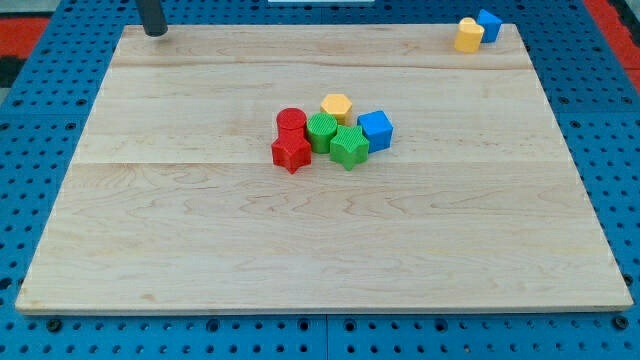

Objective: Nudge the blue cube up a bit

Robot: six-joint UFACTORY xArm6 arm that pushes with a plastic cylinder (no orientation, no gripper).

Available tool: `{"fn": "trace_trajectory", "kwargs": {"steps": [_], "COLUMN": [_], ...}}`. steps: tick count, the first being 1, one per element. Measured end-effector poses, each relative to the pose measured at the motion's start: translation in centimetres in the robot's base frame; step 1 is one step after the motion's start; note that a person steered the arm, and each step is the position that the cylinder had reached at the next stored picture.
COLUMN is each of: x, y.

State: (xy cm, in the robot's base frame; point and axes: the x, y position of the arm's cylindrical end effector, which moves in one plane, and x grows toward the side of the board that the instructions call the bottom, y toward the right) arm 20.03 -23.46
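The blue cube (376,130) sits near the middle of the wooden board (320,230), at the right end of a tight cluster. Touching it on its left is a green star (349,146); a yellow hexagon (336,107) lies just up-left of it. My tip (155,31) is at the board's top left corner, far from the blue cube and all blocks.
The cluster also holds a green cylinder (321,130), a red cylinder (291,122) and a red star (291,152). At the top right corner lie a yellow block (468,35) and a second blue block (488,24), touching each other.
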Motion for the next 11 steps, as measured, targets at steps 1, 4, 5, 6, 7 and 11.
{"fn": "trace_trajectory", "kwargs": {"steps": [1,4,5,6,7,11], "x": [0.1,1.3,1.5,2.9,5.7,27.3], "y": [0.0,0.7,5.1,11.3,19.9,37.0]}}
